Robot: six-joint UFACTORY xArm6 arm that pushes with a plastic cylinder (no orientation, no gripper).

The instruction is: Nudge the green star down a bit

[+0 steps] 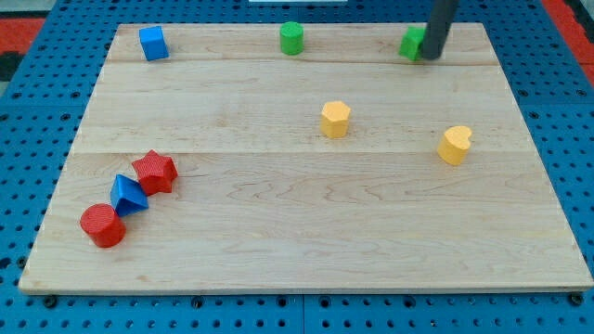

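Green star [411,44] sits at the view's top right, close to the board's top edge — only its left part shows, the rest is hidden behind my rod, so I read the shape from the task name more than from the picture. My tip [432,57] is down against the star's right side, touching or just beside it; I can't tell which. No pincer on this rig (just a straight dark rod), so there is nothing wide, narrow or holding to report.

Left of the star along the same top strip: green cylinder [291,38], well apart, about mid-board. Further left, near the top-left corner, blue cube [153,43].

Below the star: yellow hexagon [335,120] sits lower and to the left, yellow heart [455,145] lower and slightly right — both well apart from the star and from each other.

Far lower left is a tight cluster running diagonally: red star [155,172] uppermost, blue triangle [128,195] in the middle touching it, red cylinder [102,225] lowest, touching or just beside the triangle.

All on a pale wooden board [306,250], which lies on a blue pegboard [19,139].
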